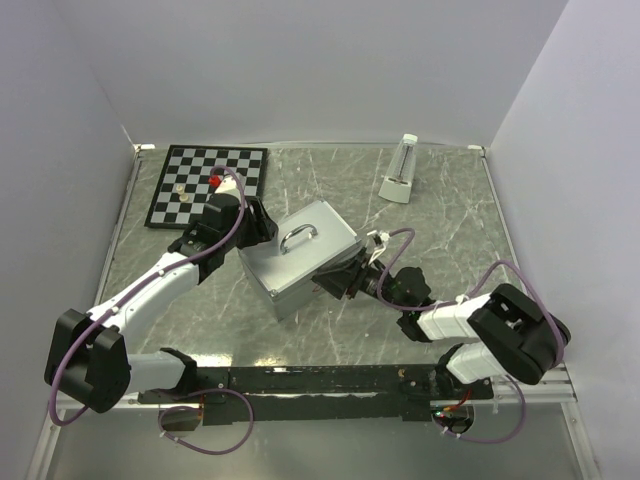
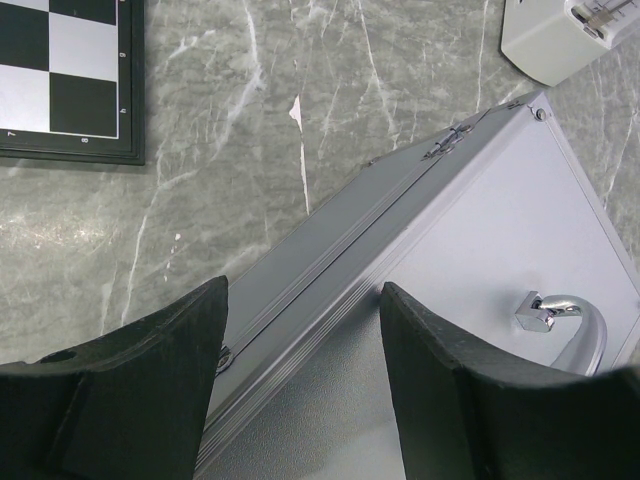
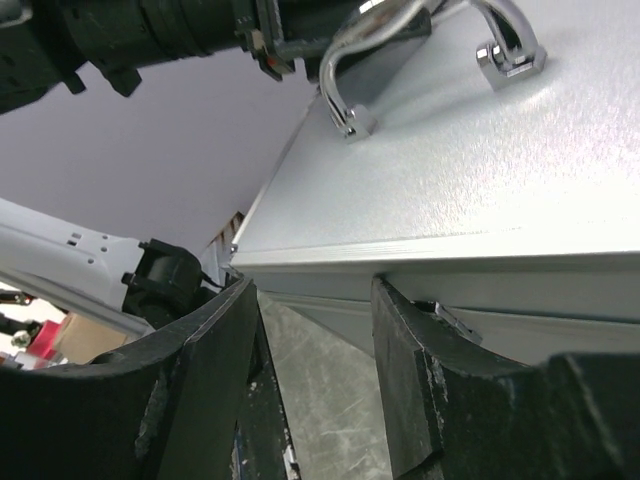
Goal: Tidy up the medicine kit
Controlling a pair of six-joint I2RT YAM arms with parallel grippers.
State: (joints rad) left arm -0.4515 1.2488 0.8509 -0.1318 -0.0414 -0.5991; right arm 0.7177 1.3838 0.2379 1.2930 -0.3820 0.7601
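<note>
Medicine kit [image 1: 300, 255] on bench [image 1: 450, 215], lid shut. Left claw [image 2: 303, 300] open astride one edge; right claw [image 3: 315, 295] open at opposite side.

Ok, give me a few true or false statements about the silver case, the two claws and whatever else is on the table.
1. The medicine kit has its lid shut. True.
2. The chessboard lies at the far right. False: it lies at the far left, beyond the left arm.
3. The left claw and the right claw are both open. True.
4. The right claw is clamped on the handle. False: the handle is free, and this claw sits open at the edge of the lid.
5. A white object stands at the far right, apart from the case. True.
</note>
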